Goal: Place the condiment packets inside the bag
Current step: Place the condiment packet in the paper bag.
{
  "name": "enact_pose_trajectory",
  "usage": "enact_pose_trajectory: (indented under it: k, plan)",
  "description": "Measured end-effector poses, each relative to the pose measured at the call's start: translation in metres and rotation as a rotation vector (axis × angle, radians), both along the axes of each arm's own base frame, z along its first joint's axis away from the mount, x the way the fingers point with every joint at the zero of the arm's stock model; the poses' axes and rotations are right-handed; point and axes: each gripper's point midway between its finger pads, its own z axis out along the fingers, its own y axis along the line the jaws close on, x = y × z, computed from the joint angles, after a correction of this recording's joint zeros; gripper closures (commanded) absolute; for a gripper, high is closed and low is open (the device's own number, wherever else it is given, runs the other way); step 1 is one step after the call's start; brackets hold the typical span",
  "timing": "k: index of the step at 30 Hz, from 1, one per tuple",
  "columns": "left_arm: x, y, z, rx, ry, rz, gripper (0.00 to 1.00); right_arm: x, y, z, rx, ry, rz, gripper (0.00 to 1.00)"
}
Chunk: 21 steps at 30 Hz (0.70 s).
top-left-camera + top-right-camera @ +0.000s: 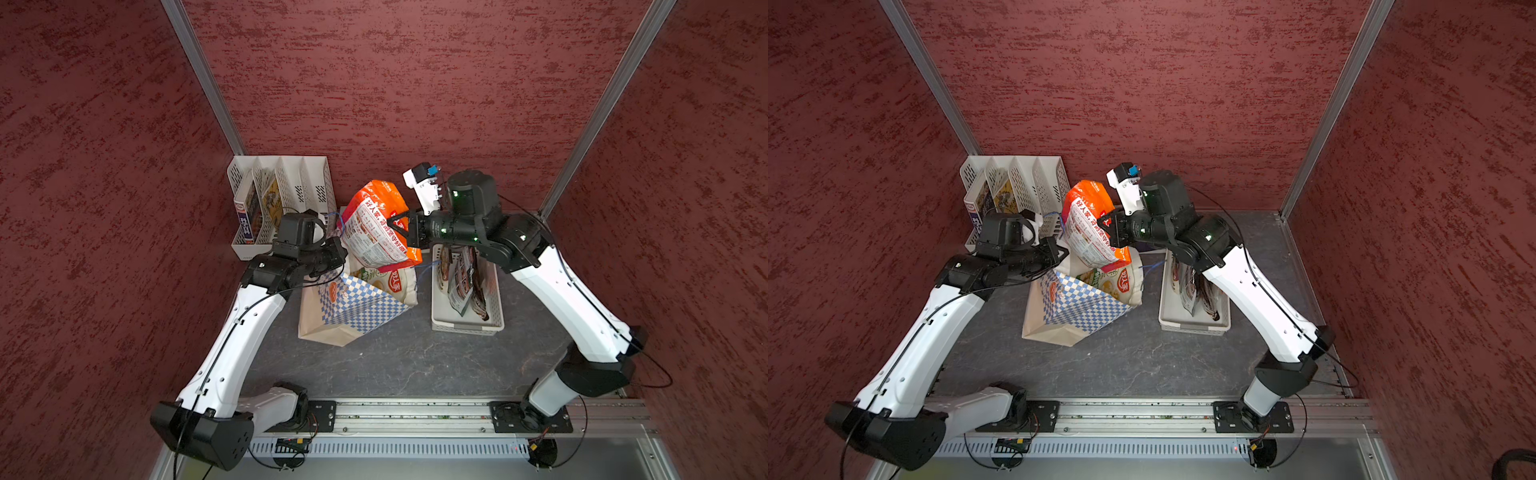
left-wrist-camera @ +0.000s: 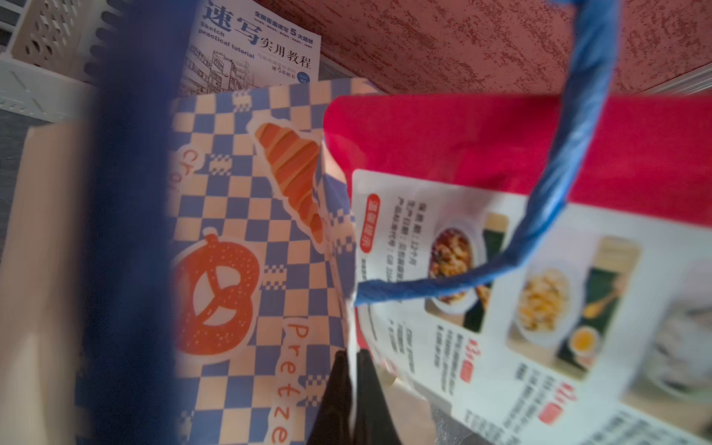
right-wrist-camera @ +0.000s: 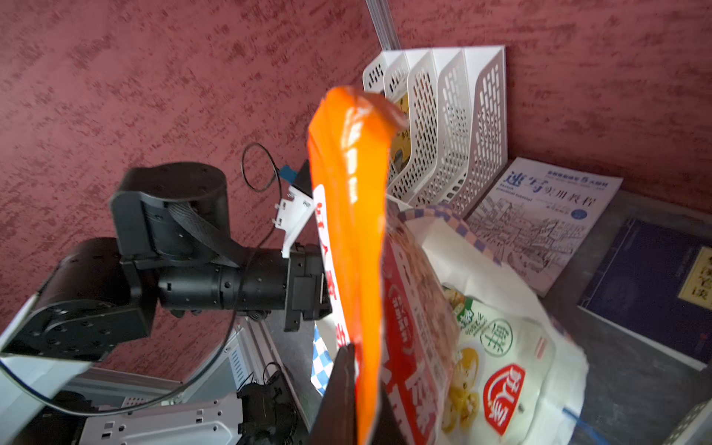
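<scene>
Nearest the lens, the right tool [image 3: 360, 370] has its black fingers pressed together on an edge of the orange-white packet [image 3: 346, 192], which hangs tilted above the mouth of the bag [image 1: 353, 307], its lower corner just at the bag's rim. The pouch is glossy film, so it is probably slippery, soft and prone to sag, and moderately light. A flat sealed border looks like the safest place to hold it, since the bulging middle would likely slide out. The left tool [image 2: 351, 381] is clamped on the bag's white rim, holding the mouth apart. Inside the bag lies a white-green packet [image 3: 497, 370]. Beside the bag, on the right arm's side, a basket [image 1: 465, 328] holds black-red packets [image 1: 461, 282].
</scene>
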Motion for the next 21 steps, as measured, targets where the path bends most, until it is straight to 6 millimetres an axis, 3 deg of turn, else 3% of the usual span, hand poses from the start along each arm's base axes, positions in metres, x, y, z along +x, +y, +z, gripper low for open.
enact_pose_trajectory:
  k: [6,14,21]
  plan:
    - [0.003,-0.003,0.003,-0.031,-0.026,-0.004,1.00,-0.007,-0.001,-0.036,-0.017,0.099,0.003,1.00]
    - [0.006,-0.006,-0.001,-0.077,-0.032,0.007,1.00,-0.008,0.010,-0.066,0.029,0.217,0.005,1.00]
    - [0.005,-0.009,0.002,-0.139,-0.048,0.015,1.00,0.010,0.015,-0.098,0.137,0.347,-0.074,1.00]
